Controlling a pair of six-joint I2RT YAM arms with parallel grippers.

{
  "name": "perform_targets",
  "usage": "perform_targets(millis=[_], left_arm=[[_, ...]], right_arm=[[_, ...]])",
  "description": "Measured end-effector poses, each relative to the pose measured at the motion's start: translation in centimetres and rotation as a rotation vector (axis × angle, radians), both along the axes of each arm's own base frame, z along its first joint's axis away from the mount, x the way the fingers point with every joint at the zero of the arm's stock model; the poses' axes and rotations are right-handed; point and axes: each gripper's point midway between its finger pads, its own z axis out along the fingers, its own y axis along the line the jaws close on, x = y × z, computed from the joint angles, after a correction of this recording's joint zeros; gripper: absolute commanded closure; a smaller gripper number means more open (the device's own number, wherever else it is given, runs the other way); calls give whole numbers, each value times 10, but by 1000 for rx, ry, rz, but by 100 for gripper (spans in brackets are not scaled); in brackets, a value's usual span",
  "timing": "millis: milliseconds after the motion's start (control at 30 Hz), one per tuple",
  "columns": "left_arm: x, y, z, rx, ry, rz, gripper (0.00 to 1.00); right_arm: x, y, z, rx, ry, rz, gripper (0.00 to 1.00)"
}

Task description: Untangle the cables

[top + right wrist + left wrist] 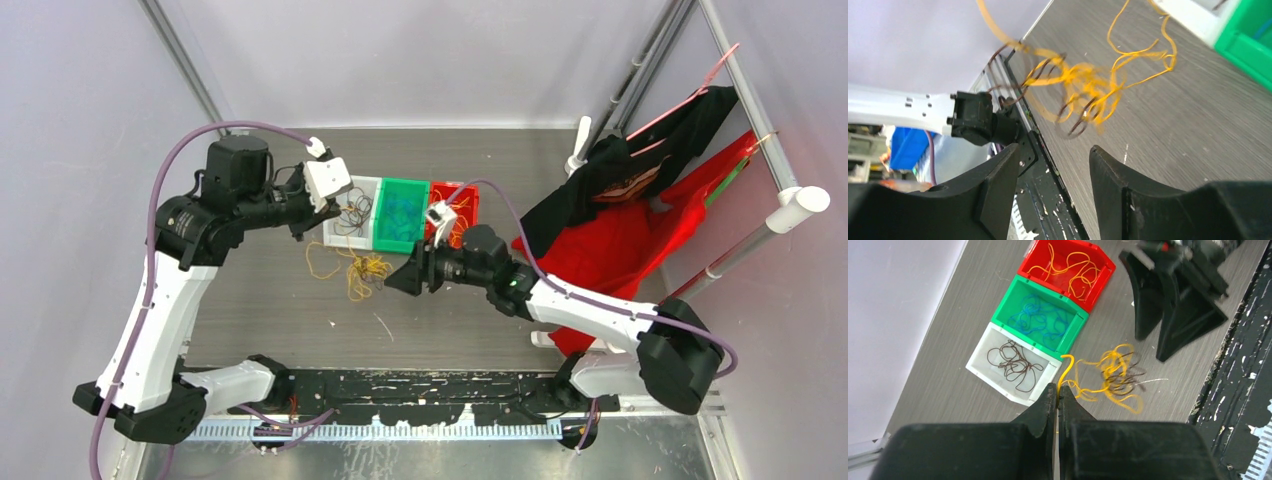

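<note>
Three bins (1074,335) sit in a row on the counter (260,300), cables (1015,362) in each. The tangle (1110,377) lies just near of them, between left end effector (1058,396) and right end effector (1054,152).

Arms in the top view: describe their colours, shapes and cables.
The left arm and right arm have white shells on the long links and black joint housings. A thick purple cable loops along each. A white camera block sits at each wrist. The left gripper and right gripper each have two black wedge-shaped fingers.
</note>
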Motion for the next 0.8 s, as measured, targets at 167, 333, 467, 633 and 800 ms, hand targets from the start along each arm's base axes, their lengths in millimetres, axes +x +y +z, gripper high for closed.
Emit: perform_targets(millis=[167, 333, 467, 633, 800], left_arm=[[-7, -3, 5, -34, 11, -9, 100], [-11, -6, 7, -60, 30, -17, 100], [-14, -8, 14, -79, 24, -24, 100], [-16, -8, 18, -94, 23, -23, 100], [-19, -7, 21, -101, 18, -25, 100]], right_arm=[[-18, 25, -11, -40, -52, 78, 52], [-5, 35, -28, -84, -77, 35, 45], [8, 39, -35, -94, -109, -16, 43], [14, 48, -30, -61, -137, -37, 50], [17, 54, -26, -24, -138, -50, 80]])
